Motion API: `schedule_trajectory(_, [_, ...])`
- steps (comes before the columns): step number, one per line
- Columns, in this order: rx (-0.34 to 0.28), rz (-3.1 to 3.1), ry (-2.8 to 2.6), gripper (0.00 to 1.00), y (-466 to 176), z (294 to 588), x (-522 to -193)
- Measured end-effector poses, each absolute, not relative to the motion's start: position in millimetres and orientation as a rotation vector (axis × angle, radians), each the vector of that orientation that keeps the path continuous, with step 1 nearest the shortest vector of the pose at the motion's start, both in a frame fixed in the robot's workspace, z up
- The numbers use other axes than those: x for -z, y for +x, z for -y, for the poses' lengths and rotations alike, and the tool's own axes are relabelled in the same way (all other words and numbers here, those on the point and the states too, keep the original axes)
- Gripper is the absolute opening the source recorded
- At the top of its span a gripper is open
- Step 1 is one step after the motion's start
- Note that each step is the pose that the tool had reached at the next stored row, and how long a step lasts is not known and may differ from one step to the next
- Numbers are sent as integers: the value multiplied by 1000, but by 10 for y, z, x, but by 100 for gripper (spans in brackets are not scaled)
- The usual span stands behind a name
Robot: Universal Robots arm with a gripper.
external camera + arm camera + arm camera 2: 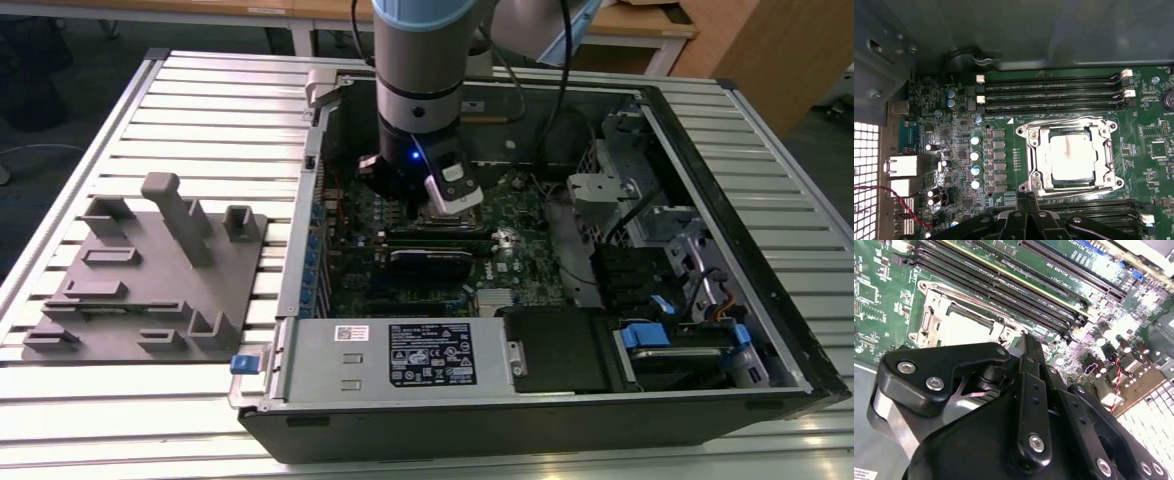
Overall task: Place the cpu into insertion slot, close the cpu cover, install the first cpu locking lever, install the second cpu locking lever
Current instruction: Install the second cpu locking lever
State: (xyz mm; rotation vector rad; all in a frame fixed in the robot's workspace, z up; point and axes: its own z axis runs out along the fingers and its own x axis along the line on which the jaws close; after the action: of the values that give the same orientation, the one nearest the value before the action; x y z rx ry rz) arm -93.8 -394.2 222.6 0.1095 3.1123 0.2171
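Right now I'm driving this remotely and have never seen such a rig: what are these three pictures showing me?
The exterior view looks from outside at one robot arm reaching down into an open computer case on a slatted table, beside a grey fixture block. Both wrist views come from cameras riding on the arm. The first wrist view looks onto the green motherboard: the cpu sits in the insertion slot, with the cpu cover closed around it. The black end effector sits just beside the socket.
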Motion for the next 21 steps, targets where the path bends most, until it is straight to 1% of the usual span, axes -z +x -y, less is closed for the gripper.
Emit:
schedule_trajectory(6, [-216,-3113,110,10,-928,3942,-2228])
schedule_trajectory(16, [-216,-3112,111,10,-649,3938,-2225])
schedule_trajectory(21, [-205,-3113,112,10,-616,3884,-2223])
